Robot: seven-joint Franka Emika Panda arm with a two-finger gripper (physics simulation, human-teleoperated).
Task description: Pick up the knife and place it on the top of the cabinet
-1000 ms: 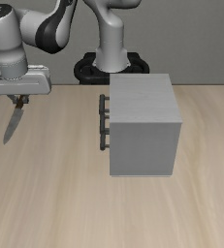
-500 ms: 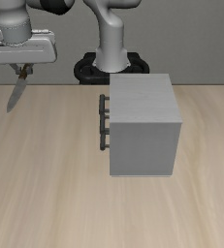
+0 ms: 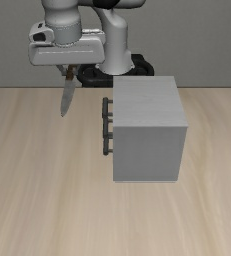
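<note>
Gripping the knife (image 3: 65, 93) at its handle end, the tool (image 3: 66, 68) is pinching it narrowly from both sides. The blade is hanging point-down, well above the tabletop (image 3: 37, 190), near the cabinet (image 3: 147, 125) on the exterior view's left. Judging it stiff, light, thin and probably slick: the handle is suiting the grip, though a loose pinch is risking swing or slip. Placement on the cabinet top is not yet done.

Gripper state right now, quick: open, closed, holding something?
Gripper: closed on the knife, which hangs blade-down above the table, to the exterior view's left of the cabinet.
</note>
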